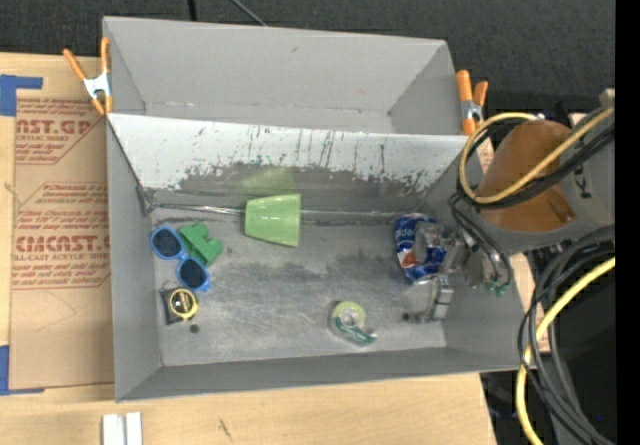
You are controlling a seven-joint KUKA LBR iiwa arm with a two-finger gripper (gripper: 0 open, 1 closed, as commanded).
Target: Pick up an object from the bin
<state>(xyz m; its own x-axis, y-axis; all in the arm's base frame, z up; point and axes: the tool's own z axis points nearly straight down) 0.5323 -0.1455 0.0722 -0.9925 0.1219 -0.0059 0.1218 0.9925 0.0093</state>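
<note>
A grey metal bin (300,83) with sloping walls and a scuffed floor takes up the middle of the frame, standing on a pale wooden worktop (300,411). From the right edge the robot arm (592,183) comes in over the bin's right wall, carrying an orange cover (525,188) and loops of yellow and black cable (560,333). Its gripper (432,301) hangs low over the right part of the bin floor, close to the right wall. Whether it is spread or closed cannot be told from this angle.

In the upper middle of the floor, near the back wall, a light green plastic cup (273,219) lies on its side, well apart from the gripper.

Just to the upper left of the gripper sits a crumpled blue thing (413,245). It is shiny and dented, mostly deep blue with white patches and a touch of red. Whether it is a can or a packet cannot be told, nor whether the gripper touches it.

At the left of the floor lies a pair of blue sunglasses with two round dark lenses, and a green plastic piece (206,245) rests against it. A pale greenish ring (349,318), much like a roll of clear tape, lies at the lower middle, to the left of the gripper. Smallest is a round yellow and black thing (181,304) at the lower left.
</note>
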